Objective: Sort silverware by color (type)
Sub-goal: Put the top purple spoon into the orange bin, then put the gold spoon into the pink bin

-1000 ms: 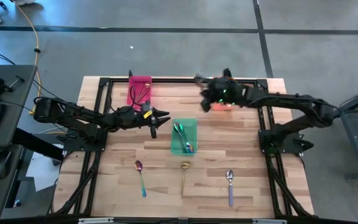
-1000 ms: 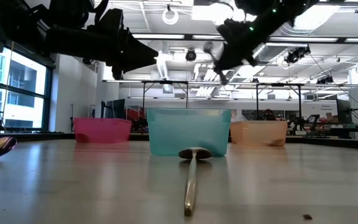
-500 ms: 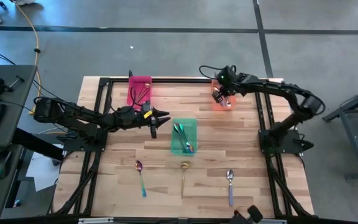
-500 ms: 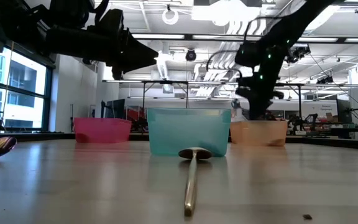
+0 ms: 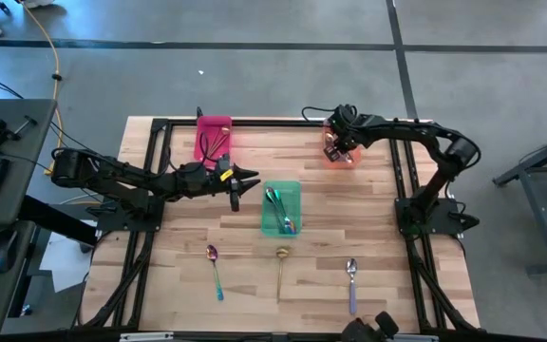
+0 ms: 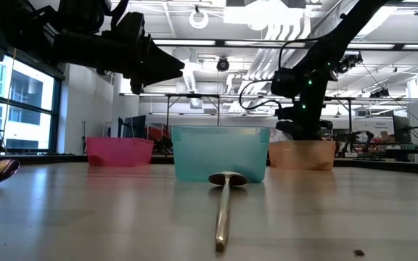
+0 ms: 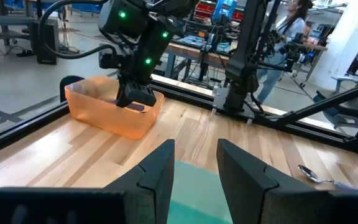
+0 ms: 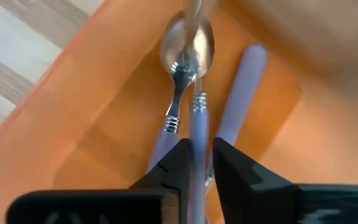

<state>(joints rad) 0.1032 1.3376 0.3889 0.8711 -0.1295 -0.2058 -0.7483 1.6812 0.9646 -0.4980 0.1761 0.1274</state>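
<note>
Lowering done: my right gripper (image 5: 335, 149), high a second ago, now sits in the orange bin (image 5: 342, 157) at upper right, fingers barely parted around a purple spoon (image 8: 197, 118), two already there. Left gripper (image 5: 245, 177) waits mid-frame, apart. Three spoons remain below.

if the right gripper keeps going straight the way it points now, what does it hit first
Most likely the purple-handled silver spoons lying in the translucent orange plastic bin. The right gripper points down into that bin with another purple-handled spoon between its fingers; how far off the bottom is stays unclear.
</note>
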